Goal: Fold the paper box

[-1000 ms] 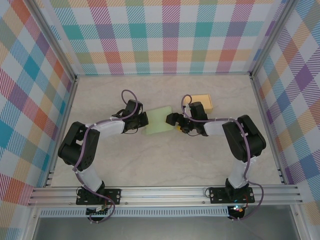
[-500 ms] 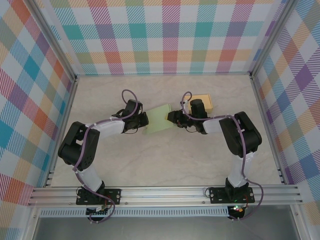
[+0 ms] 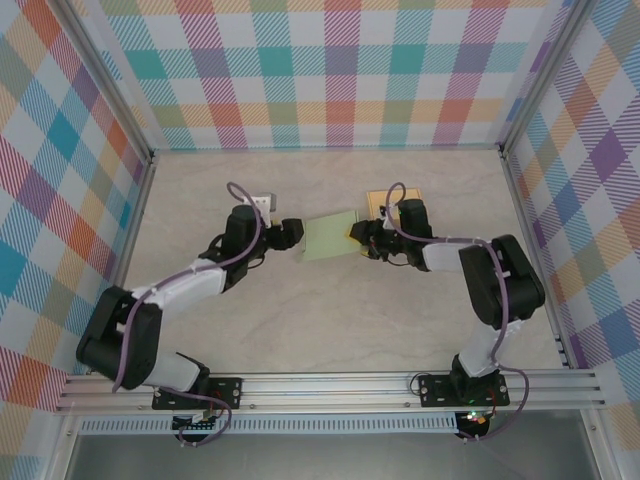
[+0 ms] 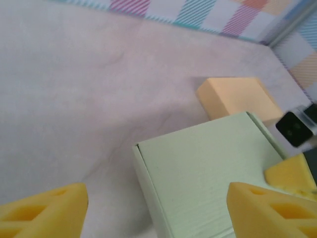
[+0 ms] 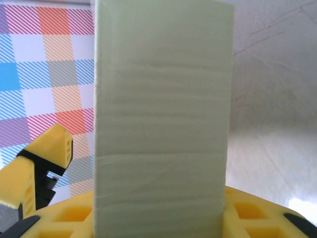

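Green paper box (image 3: 330,238) is lying near the middle of the pale table (image 3: 300,330), between the two arms, its top panel looking closed and flat. It is not resting fully on the surface but is tipped up slightly at the right. The right gripper (image 3: 357,237) is clamping the box's right-hand edge, with the card standing against its yellow fingers (image 5: 257,213) in the right wrist view. The left gripper (image 3: 291,238) is hanging released at the opposite edge, its pads (image 4: 44,206) spread wide and touching nothing. A tan box (image 3: 397,203) is sitting just behind the right gripper, close to the green one.

The step in hand appears to be a change of grip, with the right side anchoring the box while the left readies a fresh hold. Doing it well likely means holding firmly without crushing the thin card. It also means closing the left pads squarely along the folded edge rather than on a corner, and avoiding a push toward the tan box.
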### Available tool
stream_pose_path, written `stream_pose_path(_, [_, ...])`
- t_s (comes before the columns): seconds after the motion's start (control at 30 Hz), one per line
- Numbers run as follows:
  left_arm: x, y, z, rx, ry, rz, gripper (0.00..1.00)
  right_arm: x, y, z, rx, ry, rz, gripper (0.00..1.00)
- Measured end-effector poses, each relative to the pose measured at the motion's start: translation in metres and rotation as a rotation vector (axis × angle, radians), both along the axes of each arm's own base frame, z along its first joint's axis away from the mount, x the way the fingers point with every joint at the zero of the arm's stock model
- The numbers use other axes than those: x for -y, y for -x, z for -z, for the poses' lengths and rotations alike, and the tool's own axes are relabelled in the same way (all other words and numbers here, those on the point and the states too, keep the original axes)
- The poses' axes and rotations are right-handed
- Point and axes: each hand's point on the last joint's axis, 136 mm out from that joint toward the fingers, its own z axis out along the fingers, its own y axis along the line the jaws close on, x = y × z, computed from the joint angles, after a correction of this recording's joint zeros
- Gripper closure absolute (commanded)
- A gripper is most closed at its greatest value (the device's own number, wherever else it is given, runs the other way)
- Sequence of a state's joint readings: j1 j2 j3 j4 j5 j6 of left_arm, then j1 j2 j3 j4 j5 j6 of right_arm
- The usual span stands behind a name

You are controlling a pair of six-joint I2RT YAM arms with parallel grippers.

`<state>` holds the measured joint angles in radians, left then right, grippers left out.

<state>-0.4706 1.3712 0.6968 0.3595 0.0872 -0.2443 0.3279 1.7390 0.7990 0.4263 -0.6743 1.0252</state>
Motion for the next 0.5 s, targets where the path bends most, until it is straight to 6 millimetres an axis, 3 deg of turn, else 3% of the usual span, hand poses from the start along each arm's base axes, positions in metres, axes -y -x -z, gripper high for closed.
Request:
stream_pose_path(0.07, [0.012,0.017,-0.012,0.126,-0.055,0.094,0.25,0.006,0.004,-0.009,-0.011,-0.01,0.005,0.62])
stream_pose_path(0.2, [0.057,0.061,-0.029,0.359,-0.23,0.361,0.22,0.014,0.014,-0.022,-0.047,-0.026,-0.007,0.62])
stream_pose_path(0.27, [0.073,0.079,-0.035,0.46,-0.307,0.457,0.15,0.016,0.021,-0.024,-0.075,-0.035,-0.021,0.62])
stream_pose_path(0.4, [0.093,0.106,-0.029,0.579,-0.459,0.602,0.1,0.021,0.036,-0.029,-0.141,-0.054,-0.049,0.61])
stream_pose_path(0.5, [0.097,0.115,-0.017,0.612,-0.57,0.658,0.09,0.021,0.047,-0.034,-0.176,-0.066,-0.072,0.61])
